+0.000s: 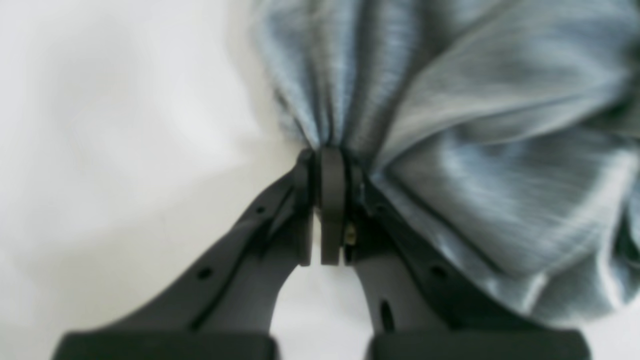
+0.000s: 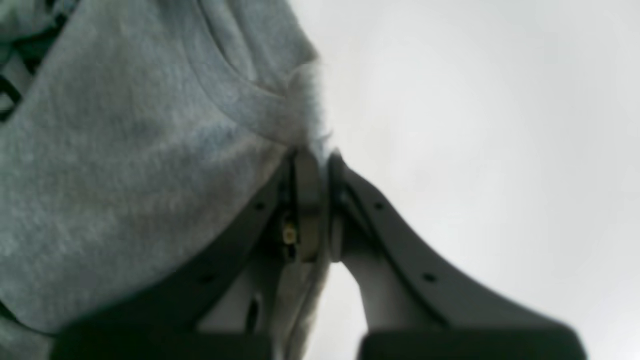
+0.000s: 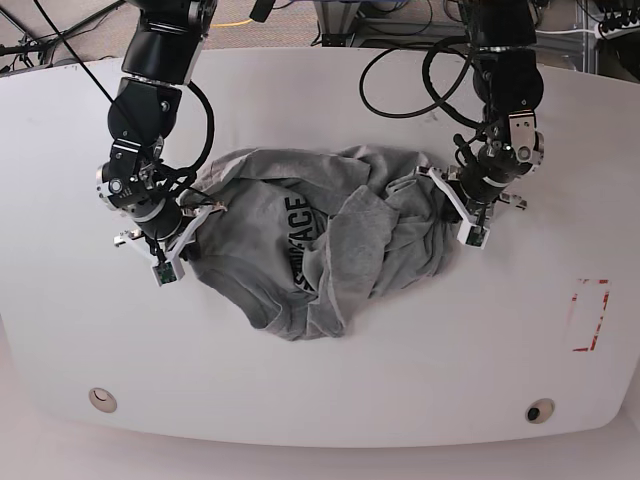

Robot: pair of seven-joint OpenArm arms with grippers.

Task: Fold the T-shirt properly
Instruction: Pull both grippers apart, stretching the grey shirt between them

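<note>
Shirt [image 3: 300,250] sitting mid-table [image 3: 420,400], still one crumpled heap, nowhere near folded. Bunching up through the middle, lettering half buried under a loose flap, bottom edge sagging toward the near side. Looking like the spreading-out stage, judging by both arms pinching opposite edges.

Left gripper [image 1: 330,155] clamping down tight on a gathered wad of fabric at the heap's left edge, pleats fanning out from the pinch in the left wrist view. Right gripper [image 2: 312,160] closing on cloth too, at the heap's right edge, right by what seems to be a ribbed hem or collar band, hard to tell which through the blur.

So, done: grabbing two points. Left: pretty much everything. Pulling it flat, smoothing, sleeves in, folding over. Not betting on those being matching corners either, so possibly needing a regrip first.
</note>
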